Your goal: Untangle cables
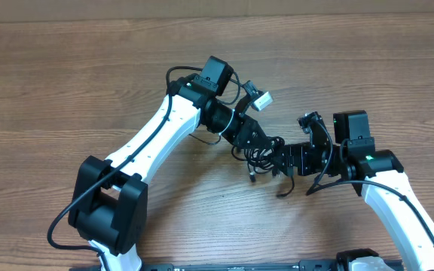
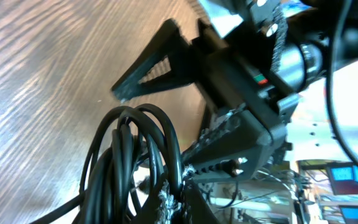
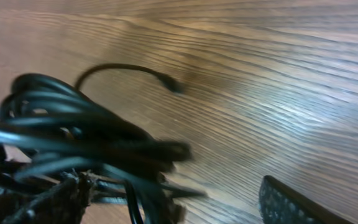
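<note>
Cables (image 1: 258, 156), thin and black, bunch in a tangled knot of loops near mid-table (image 1: 66, 68), between the two arms. The left pincer (image 2: 176, 200) is clamped on the cables where several strands converge. The right pincer (image 3: 169, 204) stands with jaws wide apart just beside the bundle, gripping nothing. One loose end (image 3: 173, 84) with a small plug arcs clear of the knot above the wood. The cords look light, limp and fairly slick, so they will likely sag, slide and drag their neighbours when pulled. The free plug end, or a single outer loop, seems the best place to take hold. A pinch into the dense middle would probably only tighten the snarl.
</note>
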`<move>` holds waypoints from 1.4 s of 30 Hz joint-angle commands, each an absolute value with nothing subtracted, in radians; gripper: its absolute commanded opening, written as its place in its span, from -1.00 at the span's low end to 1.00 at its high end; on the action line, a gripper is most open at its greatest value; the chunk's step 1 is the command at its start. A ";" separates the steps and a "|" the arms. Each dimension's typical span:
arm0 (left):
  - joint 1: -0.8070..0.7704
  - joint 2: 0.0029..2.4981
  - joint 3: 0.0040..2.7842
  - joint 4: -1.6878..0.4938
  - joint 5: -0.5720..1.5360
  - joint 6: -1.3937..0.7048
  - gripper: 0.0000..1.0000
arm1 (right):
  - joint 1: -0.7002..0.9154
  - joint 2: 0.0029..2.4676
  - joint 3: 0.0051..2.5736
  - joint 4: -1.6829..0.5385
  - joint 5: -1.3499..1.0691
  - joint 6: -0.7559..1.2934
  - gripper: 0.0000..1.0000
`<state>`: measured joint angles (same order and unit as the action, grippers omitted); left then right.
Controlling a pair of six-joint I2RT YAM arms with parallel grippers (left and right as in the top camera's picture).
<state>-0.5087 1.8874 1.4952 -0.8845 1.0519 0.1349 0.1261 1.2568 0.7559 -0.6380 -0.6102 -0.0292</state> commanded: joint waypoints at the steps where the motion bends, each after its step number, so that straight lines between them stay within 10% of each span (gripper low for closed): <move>1: -0.509 1.896 1.524 -0.865 1.180 0.161 -0.91 | 0.129 1.260 0.786 -0.624 -0.682 -0.080 0.55; 13: -0.509 1.896 1.524 -0.860 1.142 0.160 -0.92 | 0.129 1.260 0.786 -0.595 -0.682 -0.080 -0.38; 23: -0.509 1.896 1.524 -0.879 1.089 0.150 -0.91 | 0.129 1.260 0.786 -0.594 -0.683 -0.079 -0.07; 42: -0.509 1.896 1.524 -0.883 1.058 0.150 -0.92 | 0.129 1.260 0.786 -0.559 -0.683 -0.076 -0.50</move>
